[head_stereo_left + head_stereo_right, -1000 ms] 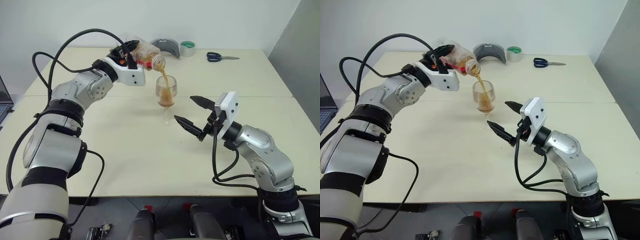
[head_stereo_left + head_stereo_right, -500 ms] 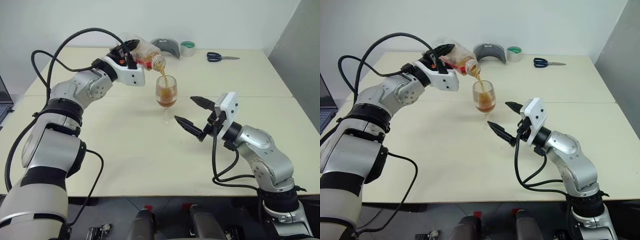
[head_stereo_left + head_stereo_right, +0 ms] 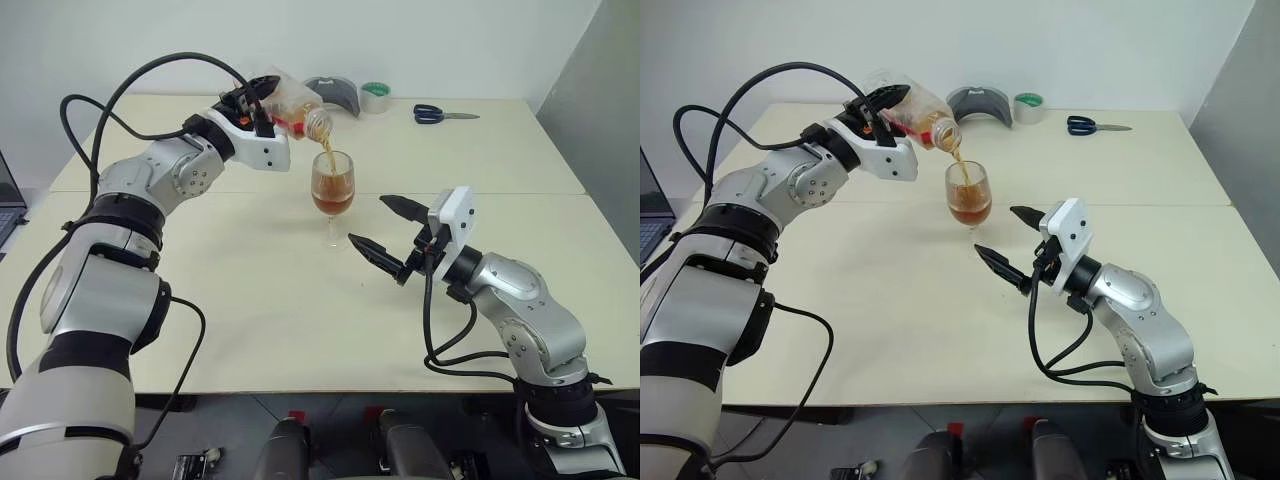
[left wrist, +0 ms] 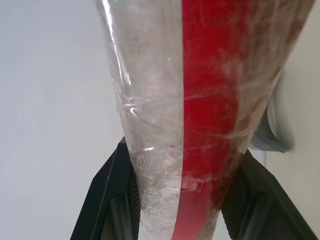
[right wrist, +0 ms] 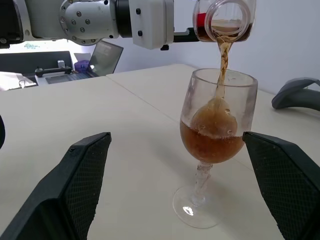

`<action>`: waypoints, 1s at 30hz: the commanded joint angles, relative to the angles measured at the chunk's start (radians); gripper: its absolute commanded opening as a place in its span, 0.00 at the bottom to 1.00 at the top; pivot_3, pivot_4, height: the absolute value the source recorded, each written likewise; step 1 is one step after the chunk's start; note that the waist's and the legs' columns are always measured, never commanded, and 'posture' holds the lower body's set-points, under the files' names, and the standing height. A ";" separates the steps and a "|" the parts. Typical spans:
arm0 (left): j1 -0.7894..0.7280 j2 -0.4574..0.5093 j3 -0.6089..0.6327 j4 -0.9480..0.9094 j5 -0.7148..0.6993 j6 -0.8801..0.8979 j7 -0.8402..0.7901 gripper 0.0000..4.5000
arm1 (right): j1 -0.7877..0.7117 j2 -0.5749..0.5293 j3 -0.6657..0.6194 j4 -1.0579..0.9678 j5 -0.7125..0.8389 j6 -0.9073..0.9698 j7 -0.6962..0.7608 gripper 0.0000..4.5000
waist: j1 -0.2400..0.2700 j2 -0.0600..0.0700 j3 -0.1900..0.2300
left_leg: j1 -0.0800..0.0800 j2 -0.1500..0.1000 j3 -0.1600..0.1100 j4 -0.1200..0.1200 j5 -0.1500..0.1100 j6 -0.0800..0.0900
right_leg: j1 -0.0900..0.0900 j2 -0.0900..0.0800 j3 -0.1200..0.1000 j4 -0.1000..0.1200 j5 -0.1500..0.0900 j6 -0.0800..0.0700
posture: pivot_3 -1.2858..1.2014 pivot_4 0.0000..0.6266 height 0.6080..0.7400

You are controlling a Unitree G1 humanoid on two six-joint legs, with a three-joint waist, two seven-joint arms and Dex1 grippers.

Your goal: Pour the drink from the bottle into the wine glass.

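My left gripper [image 3: 262,100] is shut on the clear bottle [image 3: 293,106], held tipped with its mouth over the wine glass [image 3: 332,186]. A thin amber stream of the drink [image 5: 222,56] runs from the bottle's mouth into the bowl, which is about half full [image 5: 211,142]. The red label strip [image 4: 212,100] runs along the bottle between my left fingers [image 4: 107,200]. The glass stands upright on the table. My right gripper [image 3: 388,232] hangs open just right of the glass's foot, its fingers [image 5: 82,172] both to the right of the stem, apart from it.
At the table's back edge lie a grey curved holder [image 3: 333,93], a tape roll [image 3: 375,97] and blue-handled scissors [image 3: 440,114]. A laptop [image 5: 102,56] sits off to the left. A seam [image 3: 480,193] runs across the cream table behind the glass.
The drink in the glass has risen while the stream keeps flowing. The bottle is tipped slightly more. Neither arm has shifted place.
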 commanded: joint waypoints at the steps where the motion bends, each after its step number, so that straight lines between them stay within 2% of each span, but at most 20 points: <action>1: -0.048 0.017 0.005 -0.003 -0.001 -0.001 0.024 0.37 | 0.001 0.007 0.002 -0.036 0.003 -0.023 -0.003 1.00 | 0.000 0.000 0.000 | 0.000 0.000 0.000 0.000 0.000 0.000 | 0.000 0.000 0.000 0.000 0.000 0.000 | 0.52 0.24 1.00; 11: -0.049 0.012 0.006 0.009 -0.007 -0.001 0.024 0.37 | 0.001 0.007 0.008 -0.036 0.003 -0.023 -0.005 1.00 | 0.000 0.000 0.000 | 0.000 0.000 0.000 0.000 0.000 0.000 | 0.000 0.000 0.000 0.000 0.000 0.000 | 0.52 0.24 1.00; 20: -0.002 -0.022 0.035 -0.002 -0.073 -0.008 -0.024 0.37 | -0.003 0.014 0.013 -0.039 0.000 -0.025 -0.012 1.00 | 0.000 0.000 0.000 | 0.000 0.000 0.000 0.000 0.000 0.000 | 0.000 0.000 0.000 0.000 0.000 0.000 | 0.52 0.24 1.00; 30: 0.078 -0.090 0.156 -0.045 -0.283 0.039 -0.191 0.37 | -0.014 0.037 0.016 -0.035 -0.015 -0.043 -0.028 1.00 | -0.001 0.000 0.000 | 0.000 0.000 0.000 0.000 0.000 0.000 | 0.000 0.000 0.000 0.001 0.000 0.000 | 0.52 0.24 1.00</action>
